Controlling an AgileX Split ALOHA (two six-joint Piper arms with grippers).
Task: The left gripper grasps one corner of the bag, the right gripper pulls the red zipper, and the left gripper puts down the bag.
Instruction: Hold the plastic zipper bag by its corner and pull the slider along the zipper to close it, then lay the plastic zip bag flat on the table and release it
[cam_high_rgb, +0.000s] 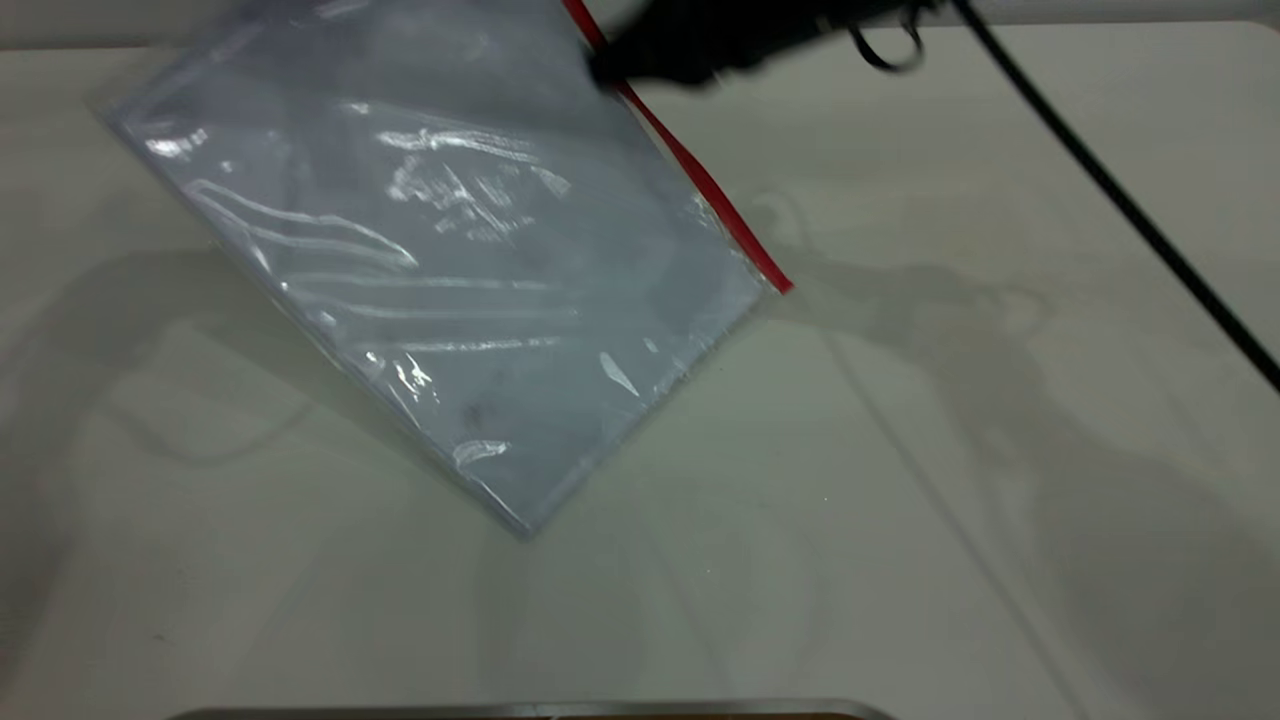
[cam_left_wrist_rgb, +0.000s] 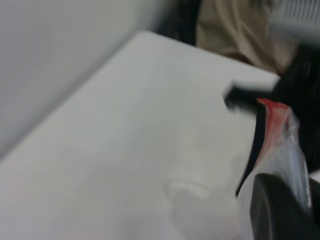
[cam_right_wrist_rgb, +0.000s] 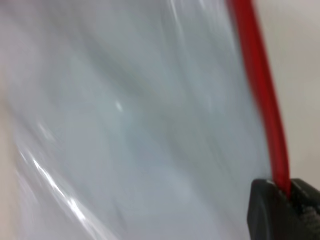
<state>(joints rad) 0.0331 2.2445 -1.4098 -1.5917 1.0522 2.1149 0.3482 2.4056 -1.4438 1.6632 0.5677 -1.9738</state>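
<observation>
The bag (cam_high_rgb: 470, 260), a clear pouch with a bluish-white sheet inside, hangs tilted above the table, its top out of the exterior view. The red zipper (cam_high_rgb: 700, 180) runs down its right edge and ends at a free lower corner (cam_high_rgb: 785, 285). My right gripper (cam_high_rgb: 680, 45) is shut on the red zipper near the top; in the right wrist view the red zipper (cam_right_wrist_rgb: 262, 90) runs between its fingers (cam_right_wrist_rgb: 267, 210). My left gripper (cam_left_wrist_rgb: 295, 197) is out of the exterior view and is shut on the bag (cam_left_wrist_rgb: 285, 145) at a corner by the red strip's end (cam_left_wrist_rgb: 272, 107).
A black cable (cam_high_rgb: 1120, 200) runs diagonally across the right of the white table (cam_high_rgb: 950, 500). A metal edge (cam_high_rgb: 520, 710) lies along the table's front. Beige cloth (cam_left_wrist_rgb: 235, 30) shows beyond the table's far corner in the left wrist view.
</observation>
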